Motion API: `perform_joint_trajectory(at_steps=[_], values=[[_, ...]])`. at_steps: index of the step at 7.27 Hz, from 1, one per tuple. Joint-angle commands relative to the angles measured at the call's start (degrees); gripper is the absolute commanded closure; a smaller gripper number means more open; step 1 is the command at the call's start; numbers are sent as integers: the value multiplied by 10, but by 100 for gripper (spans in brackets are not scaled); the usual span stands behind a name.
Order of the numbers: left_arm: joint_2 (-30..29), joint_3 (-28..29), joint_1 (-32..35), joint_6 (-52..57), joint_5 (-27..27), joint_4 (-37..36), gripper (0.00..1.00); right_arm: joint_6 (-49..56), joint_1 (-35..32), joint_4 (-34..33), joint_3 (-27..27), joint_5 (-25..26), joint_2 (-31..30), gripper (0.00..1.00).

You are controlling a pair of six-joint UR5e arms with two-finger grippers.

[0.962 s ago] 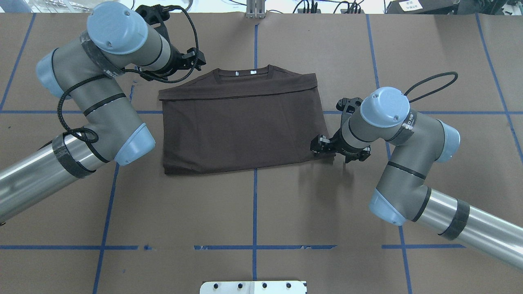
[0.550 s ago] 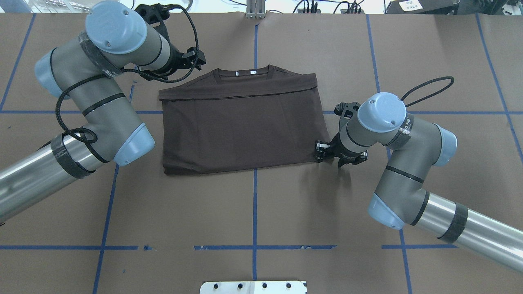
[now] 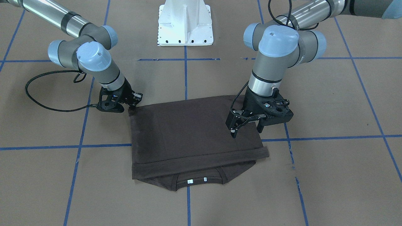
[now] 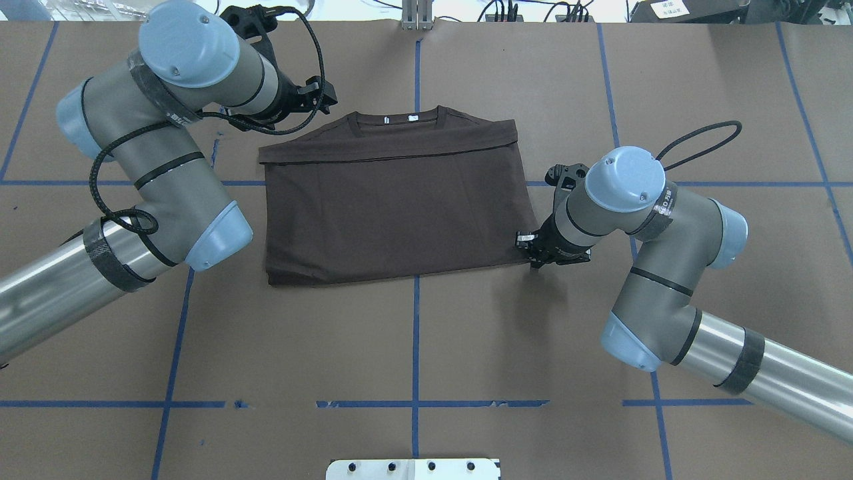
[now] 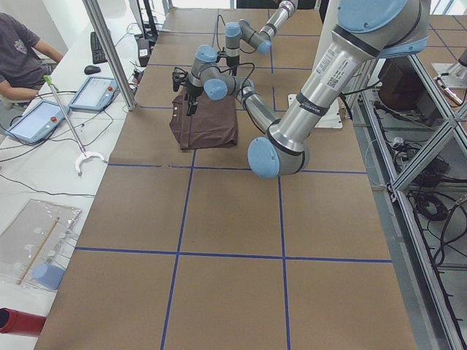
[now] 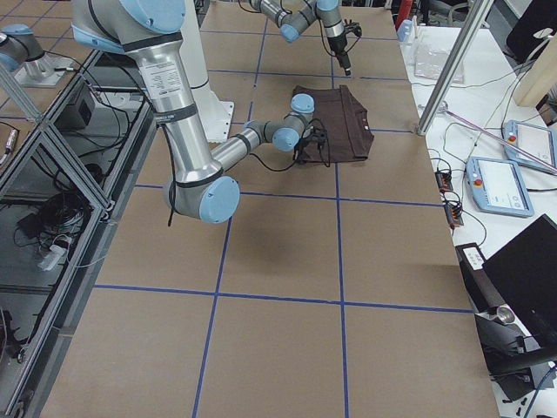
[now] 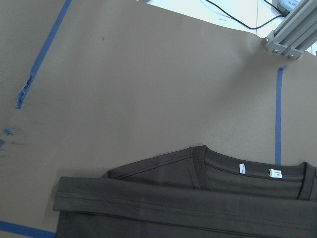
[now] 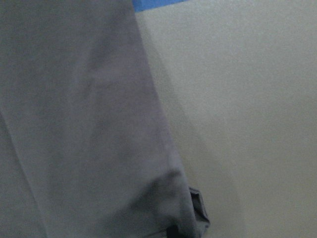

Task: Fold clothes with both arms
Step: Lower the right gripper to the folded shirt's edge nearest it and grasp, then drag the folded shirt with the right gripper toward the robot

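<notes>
Hovering by the far left corner of the T-shirt [image 4: 400, 207], the left claw [image 3: 246, 131] is raised clear of the cloth, its fingers apart and holding nothing. The dark brown T-shirt lies folded into a flat rectangle in the middle of the brown tabletop [image 4: 413, 347]. Its collar [image 4: 398, 121] is on the far side with two white tags [image 4: 413, 118] showing, and a folded band runs across just near of it. At the shirt's near right corner the right claw [image 4: 533, 252] sits low on the tabletop, fingers pressed together on the cloth's edge, which puckers there in the right wrist view.
</notes>
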State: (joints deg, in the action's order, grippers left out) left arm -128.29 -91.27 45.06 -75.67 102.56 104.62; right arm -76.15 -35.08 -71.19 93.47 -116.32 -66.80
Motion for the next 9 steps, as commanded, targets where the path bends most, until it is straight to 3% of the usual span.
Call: perform_joint_trajectory(at_steps=[1,4,7,9], values=[[0,-2,0,0,0,0,0,-1,-4,-2,15,-14,-5,100],[0,-3,0,-1,0,0,0,-5,35,-2,125,-16,-113,100],[3,-22,-2,-1,0,-5,0,-63,182,-2,251,-9,-240,100],[6,-35,-2,-2,0,-8,0,-146,287,-1,288,-7,-266,100]])
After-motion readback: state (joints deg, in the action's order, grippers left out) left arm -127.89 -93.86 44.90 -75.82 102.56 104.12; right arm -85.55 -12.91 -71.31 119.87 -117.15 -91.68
